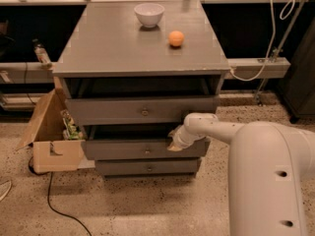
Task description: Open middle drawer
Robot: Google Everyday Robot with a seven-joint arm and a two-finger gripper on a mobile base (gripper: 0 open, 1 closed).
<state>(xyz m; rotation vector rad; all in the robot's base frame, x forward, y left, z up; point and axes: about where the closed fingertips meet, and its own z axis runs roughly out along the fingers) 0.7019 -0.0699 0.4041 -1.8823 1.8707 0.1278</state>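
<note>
The big white arm (266,176) comes up from the bottom right and bends left toward the front of the grey desk (123,48). The middle drawer (128,150) sticks out a little. The gripper (174,144) sits at its top edge, near the desk's right front corner. Whether it is gripping anything, I cannot tell.

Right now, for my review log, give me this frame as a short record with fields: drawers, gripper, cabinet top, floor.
middle drawer: partly out, front ahead of the bottom drawer's; brass knob at centre
top drawer: also partly out
bottom drawer: looks shut
gripper: at the upper edge of the middle drawer's front, right of the knob
cabinet top: white bowl at the back; orange to its right, nearer the front
floor: open cardboard box left of the cabinet; black cable below it
</note>
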